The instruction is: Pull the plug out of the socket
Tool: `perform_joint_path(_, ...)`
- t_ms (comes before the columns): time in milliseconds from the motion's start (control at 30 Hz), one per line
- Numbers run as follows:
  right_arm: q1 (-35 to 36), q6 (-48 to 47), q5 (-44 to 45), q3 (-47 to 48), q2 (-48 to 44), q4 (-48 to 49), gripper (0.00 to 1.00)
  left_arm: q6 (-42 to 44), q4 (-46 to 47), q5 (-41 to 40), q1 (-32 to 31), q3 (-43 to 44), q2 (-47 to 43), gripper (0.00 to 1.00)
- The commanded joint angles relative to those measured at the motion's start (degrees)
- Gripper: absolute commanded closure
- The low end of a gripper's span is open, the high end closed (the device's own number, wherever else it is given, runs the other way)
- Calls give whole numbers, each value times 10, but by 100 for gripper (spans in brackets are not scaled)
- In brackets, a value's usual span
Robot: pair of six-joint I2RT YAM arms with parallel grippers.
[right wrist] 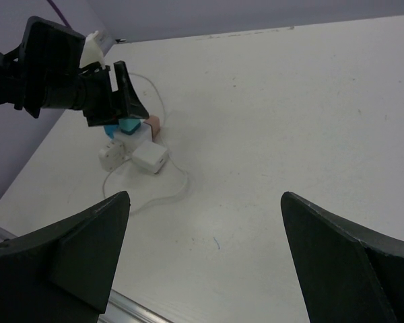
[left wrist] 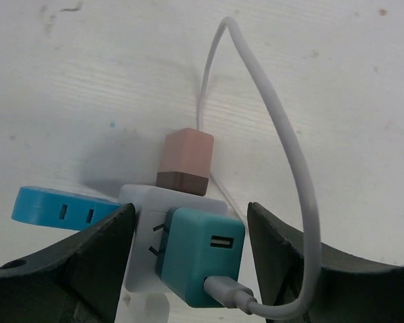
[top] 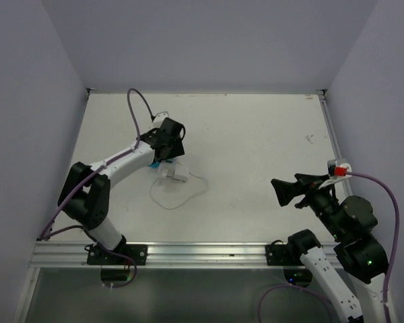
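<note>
Left gripper [left wrist: 192,210] hangs low over the white socket [left wrist: 143,232], its jaws spread with one finger on each side of the teal plug [left wrist: 198,259]. The fingers [left wrist: 87,259] sit very close to the plug and socket, but I cannot tell whether they touch.

The teal plug sits pushed into the socket, a white cable [left wrist: 289,148] coming out of its near face. The cable curves out to the right of the socket, arcs away past it and comes back down behind the pink plug [left wrist: 186,160]. That pink plug stands in the far side of the socket. A blue plug stands in the left side of the socket.

Right gripper [top: 286,192] is well apart from the socket, off to the right and raised above the table, its jaws wide apart and holding nothing.
</note>
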Motion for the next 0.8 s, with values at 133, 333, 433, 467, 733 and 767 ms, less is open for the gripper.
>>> perform_joint_path(133, 4, -7, 10, 32, 4, -22, 1, 0, 33, 37, -90, 73, 54, 25)
perform_joint_path(333, 4, -8, 10, 33, 4, -27, 1, -4, 22, 27, -101, 83, 16, 8)
perform_joint_path(433, 4, -8, 14, 35, 5, -27, 1, -5, 22, 13, -101, 86, -21, 2)
perform_joint_path(467, 4, -8, 14, 36, 5, -27, 1, -5, 21, 8, -101, 87, -40, 0)
perform_joint_path(733, 4, -8, 20, 42, 11, -29, 1, -46, 22, -7, -101, 51, -145, 0)
perform_joint_path(767, 4, -10, 21, 43, 10, -29, 1, -51, 29, -5, -102, 37, -174, 0)
